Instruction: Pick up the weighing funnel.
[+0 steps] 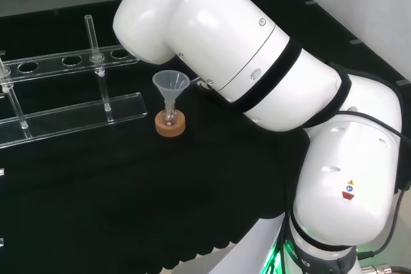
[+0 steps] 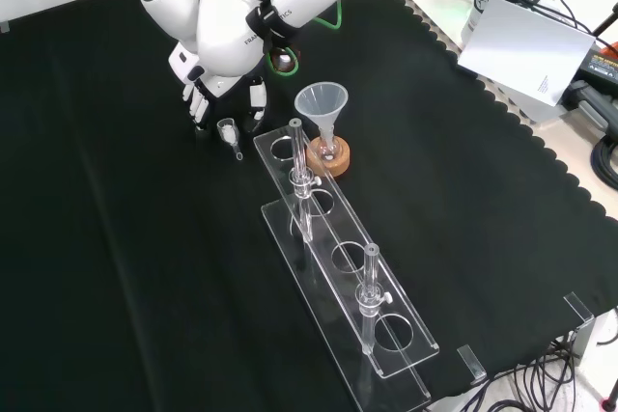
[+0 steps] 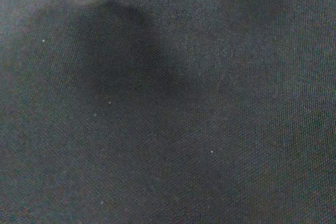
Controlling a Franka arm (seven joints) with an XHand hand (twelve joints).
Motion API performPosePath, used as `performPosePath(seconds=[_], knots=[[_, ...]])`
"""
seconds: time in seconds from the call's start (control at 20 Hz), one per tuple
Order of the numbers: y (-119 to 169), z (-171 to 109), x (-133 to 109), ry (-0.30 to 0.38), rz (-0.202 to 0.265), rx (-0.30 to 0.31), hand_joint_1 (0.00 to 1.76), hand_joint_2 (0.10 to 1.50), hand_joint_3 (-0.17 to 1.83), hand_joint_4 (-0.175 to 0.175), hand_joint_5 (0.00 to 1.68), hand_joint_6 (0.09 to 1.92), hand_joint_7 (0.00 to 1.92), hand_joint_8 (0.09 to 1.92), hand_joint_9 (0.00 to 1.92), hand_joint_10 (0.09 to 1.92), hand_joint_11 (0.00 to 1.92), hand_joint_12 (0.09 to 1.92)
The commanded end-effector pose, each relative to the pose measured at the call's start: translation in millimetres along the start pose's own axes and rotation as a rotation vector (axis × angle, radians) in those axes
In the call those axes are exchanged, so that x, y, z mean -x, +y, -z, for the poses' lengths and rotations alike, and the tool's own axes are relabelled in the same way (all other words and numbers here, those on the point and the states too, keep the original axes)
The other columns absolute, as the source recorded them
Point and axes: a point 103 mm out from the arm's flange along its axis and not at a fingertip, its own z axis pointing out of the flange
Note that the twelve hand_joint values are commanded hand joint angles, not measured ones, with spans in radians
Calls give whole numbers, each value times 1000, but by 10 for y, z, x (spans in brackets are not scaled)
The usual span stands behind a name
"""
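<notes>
Grasp step | robot hand (image 2: 199, 96) spread, empty, straddling weighing funnel (image 2: 229, 132) on table (image 2: 116, 238) | lower, then close your pinch squarely across its bowl, not its stem.

White arm (image 1: 257, 62): rounded glossy links, black joint bands (image 1: 277, 76), recessed screws (image 1: 262, 22), small warning label (image 1: 349, 190), black cable (image 1: 392, 232); black-and-white hand (image 2: 196, 94).

Stickers (image 1: 349, 189): yellow warning triangle, blue round sign and red mark, stacked on the arm's (image 1: 359, 139) lower link.
Print (image 2: 253, 41): dark lettering on an arm link, too small to make out.
Numbers: none legible.
</notes>
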Motion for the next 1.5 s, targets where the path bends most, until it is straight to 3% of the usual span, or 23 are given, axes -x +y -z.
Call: performPosePath(seconds=[0.05, 0.4, 1.0, 1.1, 1.15, 1.35, 1.5], knots=[[13, 2, -12, -1, 8, 14, 843, 690, 546, 13, 711, 665, 487, 706, 769, 547, 464, 1306], [23, -5, -43, -8, 9, 12, 850, 697, 553, 31, 829, 716, 513, 709, 791, 549, 474, 1300], [64, -20, -14, -13, -4, -1, 855, 700, 563, 36, 867, 711, 528, 702, 808, 540, 483, 1293], [70, -17, -13, -28, -18, -4, 981, 841, 388, 127, 1012, 809, 624, 701, 864, 538, 508, 1289], [70, -13, -7, -36, -22, -5, 1024, 860, 357, 151, 1077, 798, 699, 693, 921, 529, 553, 1265], [60, 10, 25, -33, -34, -3, 1085, 786, 485, 175, 1176, 773, 973, 611, 1177, 394, 782, 1109], [34, 46, 54, -18, -37, 13, 1096, 749, 542, 175, 1201, 753, 1038, 567, 1267, 303, 882, 1034]])
